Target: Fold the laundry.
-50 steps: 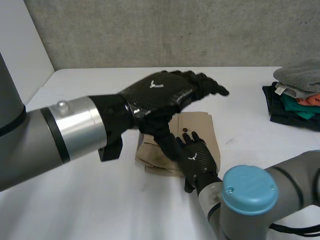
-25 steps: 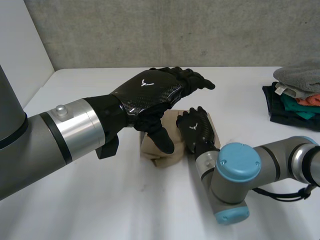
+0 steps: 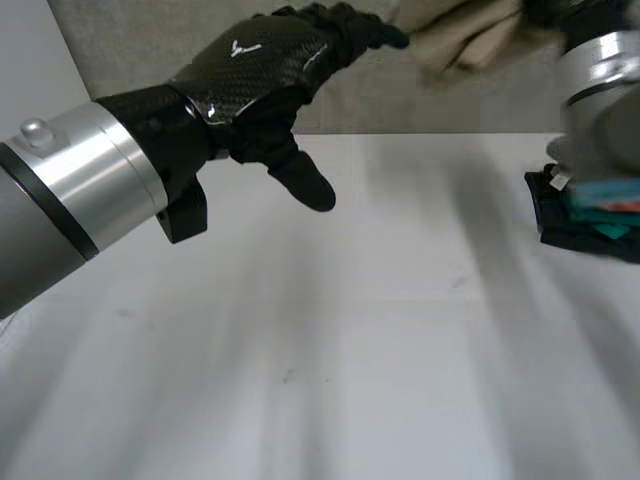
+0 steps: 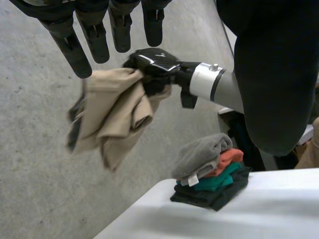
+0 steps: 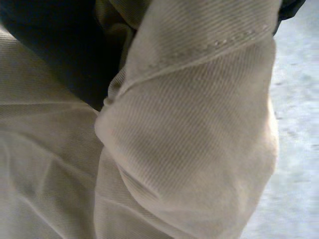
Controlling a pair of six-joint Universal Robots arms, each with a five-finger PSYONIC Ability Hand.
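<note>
A tan garment (image 4: 114, 114) hangs bunched in the air, well above the table. My right hand (image 4: 152, 64) is shut on its upper edge, fingers curled into the cloth. In the head view the tan garment (image 3: 460, 40) is high up at the back right, beside my right arm (image 3: 600, 80). Seen from the right wrist, the tan cloth (image 5: 189, 124) lies in close folds against the palm. My left hand (image 3: 260, 70) is raised over the table's back left, open with straight fingers (image 4: 94, 35), apart from the garment and holding nothing.
A stack of folded clothes (image 3: 590, 210) sits at the table's right edge; a grey piece tops that stack (image 4: 209, 172), over orange, green and dark ones. The white table (image 3: 350, 350) spreads below both hands. A concrete wall stands behind.
My right hand has closed on the folded tan garment and carried it off the table, up and to the right. My left hand has risen and stayed open.
</note>
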